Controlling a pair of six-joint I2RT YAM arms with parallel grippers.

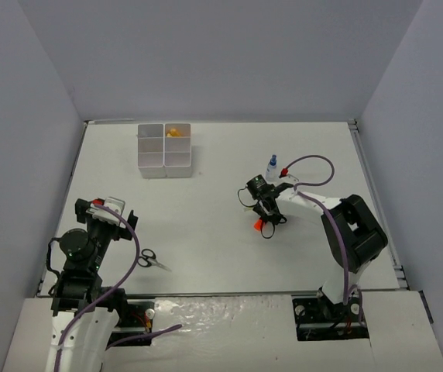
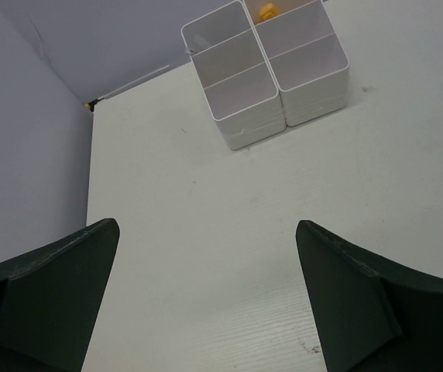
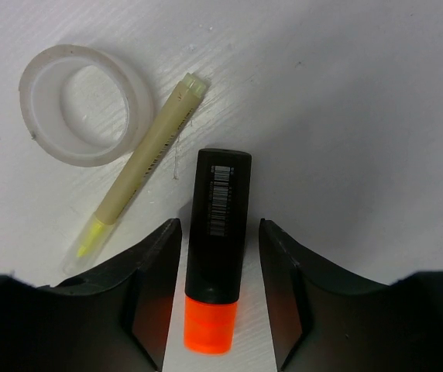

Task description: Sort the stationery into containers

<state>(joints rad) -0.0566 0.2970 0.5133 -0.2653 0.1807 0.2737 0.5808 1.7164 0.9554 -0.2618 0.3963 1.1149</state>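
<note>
An orange-capped black marker [image 3: 221, 178] lies flat on the table between the fingers of my right gripper [image 3: 219, 225]. The jaws stand open, with a narrow gap on each side of the marker. Just beyond it lie a yellow pen [image 3: 148, 151] and a clear tape roll [image 3: 135, 97]. From above, the right gripper [image 1: 266, 219] is at mid-table, a small blue-capped bottle [image 1: 271, 167] behind it. The white containers [image 1: 164, 149] stand at the back left, with a yellow eraser [image 1: 175, 132] in one far compartment. Black-handled scissors [image 1: 152, 260] lie by my open, empty left gripper [image 1: 117, 208].
In the left wrist view the containers [image 2: 241, 108] stand ahead, the yellow eraser [image 2: 267, 12] in a far cell, with bare table under the left gripper [image 2: 206, 229]. Grey walls close in the table at the left, back and right. A purple cable loops off each arm.
</note>
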